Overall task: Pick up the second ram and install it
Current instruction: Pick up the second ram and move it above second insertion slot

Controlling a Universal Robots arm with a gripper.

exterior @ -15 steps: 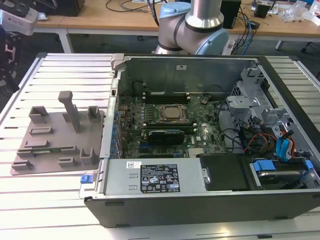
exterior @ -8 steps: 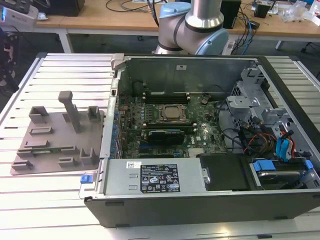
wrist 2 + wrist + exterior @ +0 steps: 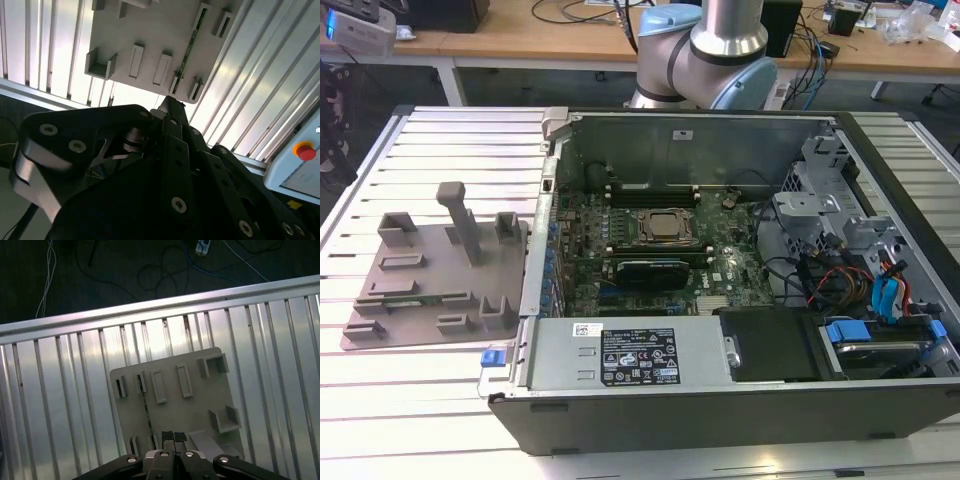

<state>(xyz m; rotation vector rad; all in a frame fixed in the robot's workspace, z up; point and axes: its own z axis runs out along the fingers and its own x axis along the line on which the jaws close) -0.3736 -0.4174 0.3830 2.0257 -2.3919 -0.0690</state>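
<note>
The second ram point(image 3: 406, 298), a thin green stick, lies in a slot of the grey fixture plate point(image 3: 442, 279) on the slatted metal table point(image 3: 430, 150), at the exterior view's left of the open computer case point(image 3: 720, 420). In the first wrist view the gripper point(image 3: 173, 437) hangs above the plate, fingertips pressed together, holding nothing

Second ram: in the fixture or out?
In. The second ram lies in its slot on the grey fixture plate; the gripper hangs above it.
</note>
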